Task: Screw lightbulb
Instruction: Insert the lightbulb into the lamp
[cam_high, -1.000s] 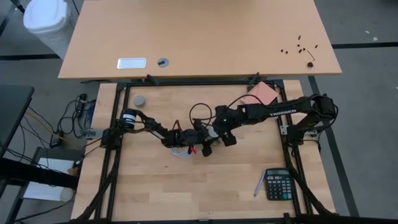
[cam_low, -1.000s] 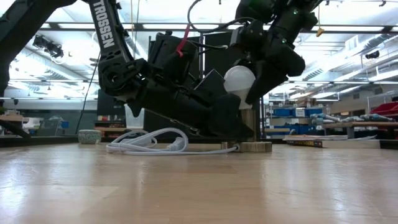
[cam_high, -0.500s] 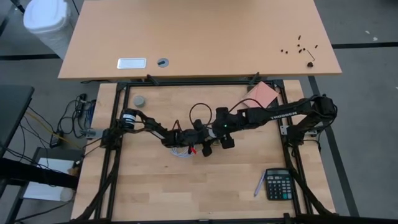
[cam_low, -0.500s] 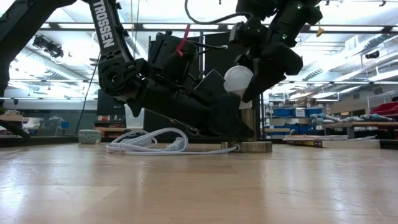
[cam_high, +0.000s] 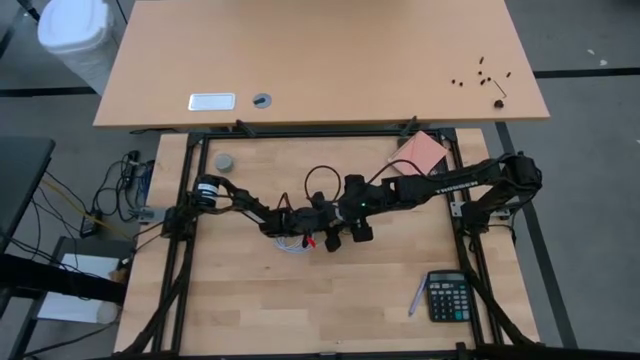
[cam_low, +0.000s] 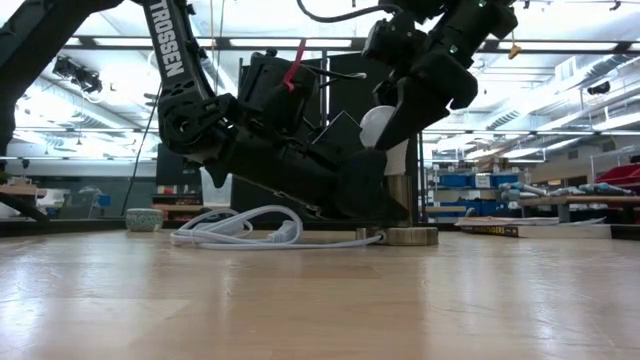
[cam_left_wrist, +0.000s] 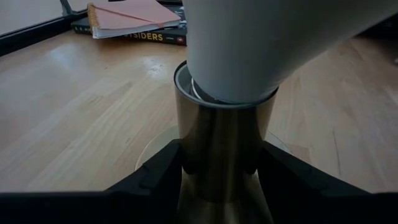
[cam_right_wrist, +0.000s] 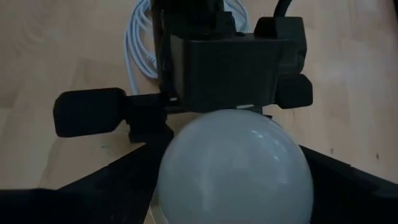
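Observation:
The white lightbulb (cam_right_wrist: 233, 163) stands with its neck in the mouth of the upright brass-coloured socket tube (cam_left_wrist: 224, 146); its screw base is hidden inside. The tube rises from a flat round base disc (cam_low: 405, 236) on the table, with a white cable (cam_low: 240, 228) coiled beside it. My left gripper (cam_high: 322, 234) is shut on the tube. My right gripper (cam_high: 345, 218) is shut on the bulb above it. Bulb and tube also show in the low view (cam_low: 378, 128), mid-table. My left gripper pinches the socket tube's lower part (cam_left_wrist: 214, 165) between its two fingers (cam_left_wrist: 163, 169), one on each side. It comes at it low, slanting from the table's left. The tube stands upright on its disc on the table. My right gripper pinches the bulb's round globe (cam_right_wrist: 186, 168) between its two fingers (cam_right_wrist: 121, 182), one on each side. It comes from above, slanting from the table's right. The bulb leans to one side with its neck (cam_left_wrist: 230, 93) in the tube's mouth.
A calculator (cam_high: 447, 296) and a pen (cam_high: 415, 297) lie near the front right. A pink-covered book (cam_high: 422, 150) lies at the back right, a small grey puck (cam_high: 225, 161) at the back left. The near half of the table is bare wood.
My right gripper has turned about the bulb while staying shut on it, and its wrist has swung toward the table's left. The bulb stays in the socket's mouth. My left gripper has kept still on the tube.

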